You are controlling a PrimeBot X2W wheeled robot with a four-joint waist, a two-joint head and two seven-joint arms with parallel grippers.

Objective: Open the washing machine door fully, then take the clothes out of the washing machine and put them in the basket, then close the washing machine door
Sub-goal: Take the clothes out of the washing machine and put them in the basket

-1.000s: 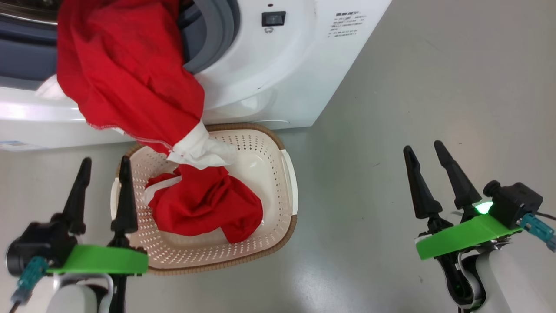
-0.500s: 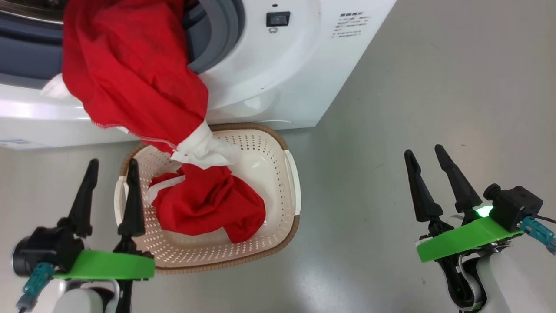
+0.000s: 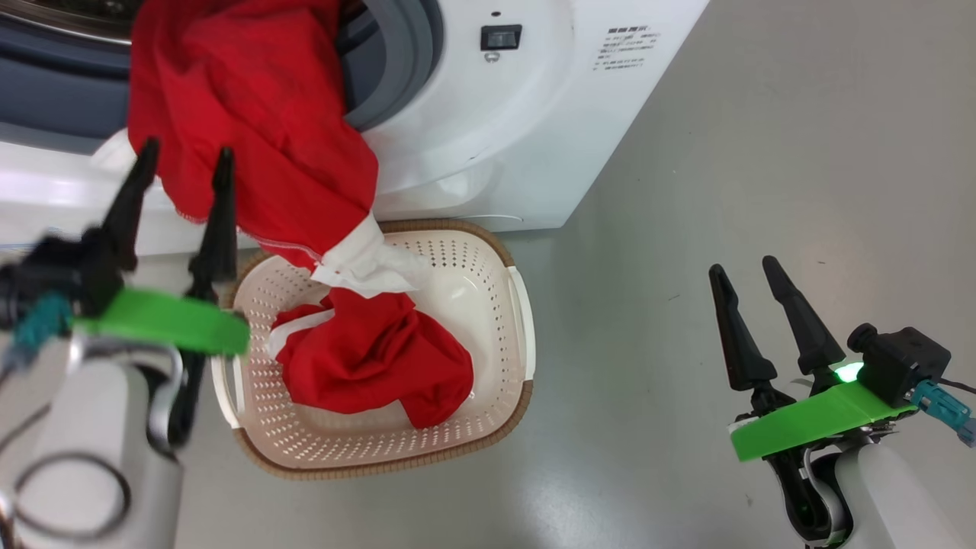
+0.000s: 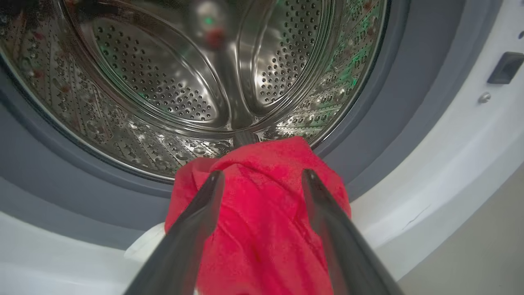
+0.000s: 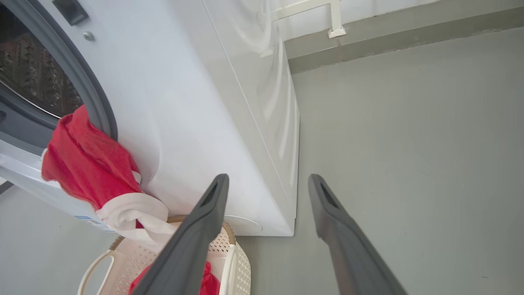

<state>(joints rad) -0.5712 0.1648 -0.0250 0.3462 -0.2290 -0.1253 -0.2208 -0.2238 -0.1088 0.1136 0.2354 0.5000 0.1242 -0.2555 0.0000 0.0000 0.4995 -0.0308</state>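
Note:
The red and white clothes (image 3: 252, 130) hang from the washing machine (image 3: 488, 130) mouth over its grey ring, down into the cream basket (image 3: 503, 290) on the floor, where a red bundle (image 3: 374, 358) lies. My left gripper (image 3: 183, 156) is open, raised in front of the hanging cloth. In the left wrist view its fingertips flank the red cloth (image 4: 262, 213) at the steel drum's (image 4: 163, 82) lip, gripper (image 4: 262, 176) apart from it. My right gripper (image 3: 740, 267) stands open over bare floor, right of the basket; its wrist view shows it (image 5: 268, 178) empty. The washing machine door is out of view.
Grey floor (image 3: 762, 152) spreads to the right of the machine. A wall base and a white bracket (image 5: 333, 20) show behind the machine in the right wrist view. The basket sits tight against the machine's front.
My left gripper has risen from beside the basket to the cloth hanging at the machine's mouth. The camera has shifted slightly. The right gripper has stayed put.

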